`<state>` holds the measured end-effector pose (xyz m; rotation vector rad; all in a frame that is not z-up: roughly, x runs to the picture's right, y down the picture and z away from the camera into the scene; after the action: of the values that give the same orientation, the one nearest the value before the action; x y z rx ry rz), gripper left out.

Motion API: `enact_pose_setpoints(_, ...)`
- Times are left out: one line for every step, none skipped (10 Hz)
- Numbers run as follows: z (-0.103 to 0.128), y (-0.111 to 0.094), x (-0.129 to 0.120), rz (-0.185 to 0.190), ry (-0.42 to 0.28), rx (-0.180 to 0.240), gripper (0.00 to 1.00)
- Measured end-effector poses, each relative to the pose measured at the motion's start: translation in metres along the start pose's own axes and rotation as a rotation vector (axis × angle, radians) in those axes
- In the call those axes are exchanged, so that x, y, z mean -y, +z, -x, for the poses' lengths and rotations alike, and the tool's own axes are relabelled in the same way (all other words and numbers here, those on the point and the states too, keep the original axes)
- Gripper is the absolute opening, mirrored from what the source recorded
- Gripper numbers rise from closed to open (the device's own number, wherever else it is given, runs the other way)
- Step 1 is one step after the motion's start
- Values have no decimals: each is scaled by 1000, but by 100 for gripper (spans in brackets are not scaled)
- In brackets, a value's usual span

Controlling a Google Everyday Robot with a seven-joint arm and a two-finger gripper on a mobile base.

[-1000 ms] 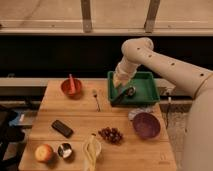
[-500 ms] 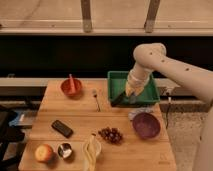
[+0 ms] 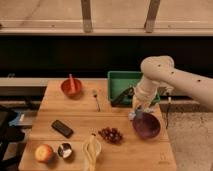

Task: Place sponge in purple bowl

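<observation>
- Gripper [image 3: 137,111] clamped tight on sponge [image 3: 134,115], just above purple bowl's [image 3: 146,125] left rim.
- Purple bowl on counter [image 3: 80,114], just in front of green tray [image 3: 120,82].

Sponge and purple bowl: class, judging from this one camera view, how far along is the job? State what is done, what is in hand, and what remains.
Done: the sponge is off the table, away from the green tray. In hand: the gripper is shut on the sponge, hanging at the left rim of the purple bowl. Left: move it over the bowl's middle, release it, and withdraw the arm.
</observation>
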<state>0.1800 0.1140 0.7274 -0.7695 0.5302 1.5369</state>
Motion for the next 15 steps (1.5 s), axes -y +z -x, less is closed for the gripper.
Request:
enact_pose_setpoints(-12,10,7,-8,28,-33,0)
enact_pose_setpoints(-21,19,12,-19,55,-66,0)
enact_pose_setpoints(-29,28,18,-25,81,-94,0)
enact_pose_setpoints(-40,34,31,-32,121,-116,3)
enact_pose_setpoints(-47,38,40,-36,146,-127,9)
enact_pose_setpoints(-52,41,42,-37,168,-134,21)
enact_pose_setpoints(-54,42,43,-38,181,-136,31)
enact_pose_setpoints(-55,43,46,-40,194,-132,41)
enact_pose_setpoints(-55,42,47,-44,200,-127,51)
enact_pose_setpoints(-51,44,47,-53,200,-122,61)
enact_pose_setpoints(-46,45,47,-65,196,-118,71)
enact_pose_setpoints(-40,45,48,-77,193,-112,78)
enact_pose_setpoints(-32,45,49,-84,192,-103,80)
enact_pose_setpoints(-27,44,50,-94,188,-95,80)
enact_pose_setpoints(-24,43,49,-107,188,-88,80)
